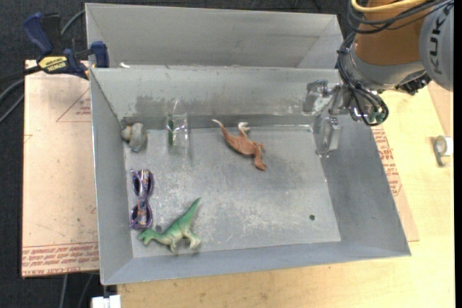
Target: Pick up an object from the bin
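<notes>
My gripper (326, 144) hangs at the bin's right side, near the back right corner, with its metal fingers pointing down over bare floor. Nothing shows between the fingers. The nearest thing is an orange-brown toy dinosaur (244, 143), lying to the left of the gripper at the back middle of the bin. A clear plastic piece (177, 133) stands farther left along the back wall.
A green toy dinosaur (173, 231) lies at the front left, with purple sunglasses (141, 198) beside it along the left wall. A small grey stone-like lump (134, 135) sits in the back left corner. The arm with its orange cover is over the right rim.
</notes>
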`<state>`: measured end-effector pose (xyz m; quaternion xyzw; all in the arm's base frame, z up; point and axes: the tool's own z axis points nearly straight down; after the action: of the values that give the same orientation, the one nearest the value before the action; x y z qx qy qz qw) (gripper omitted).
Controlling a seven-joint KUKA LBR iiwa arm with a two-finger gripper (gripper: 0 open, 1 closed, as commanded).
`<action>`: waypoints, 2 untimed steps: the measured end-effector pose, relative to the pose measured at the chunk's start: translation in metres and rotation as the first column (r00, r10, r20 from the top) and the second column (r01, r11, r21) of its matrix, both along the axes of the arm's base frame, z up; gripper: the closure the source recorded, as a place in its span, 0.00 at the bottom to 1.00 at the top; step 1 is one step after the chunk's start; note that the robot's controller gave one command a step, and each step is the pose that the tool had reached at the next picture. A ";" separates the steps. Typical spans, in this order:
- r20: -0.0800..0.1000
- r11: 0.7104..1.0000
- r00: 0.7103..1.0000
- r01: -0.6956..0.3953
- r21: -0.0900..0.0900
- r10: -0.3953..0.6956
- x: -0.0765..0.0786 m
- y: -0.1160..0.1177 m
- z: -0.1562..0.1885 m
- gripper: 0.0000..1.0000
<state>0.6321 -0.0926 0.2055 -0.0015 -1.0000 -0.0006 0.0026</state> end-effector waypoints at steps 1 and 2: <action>0.008 1.000 1.000 -0.002 -0.001 0.002 0.001 0.000 0.005 0.00; 0.004 0.994 0.994 0.107 0.001 -0.107 -0.009 0.042 -0.070 0.00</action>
<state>0.6230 -0.0501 0.1355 -0.0549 -0.9985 -0.0010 0.0006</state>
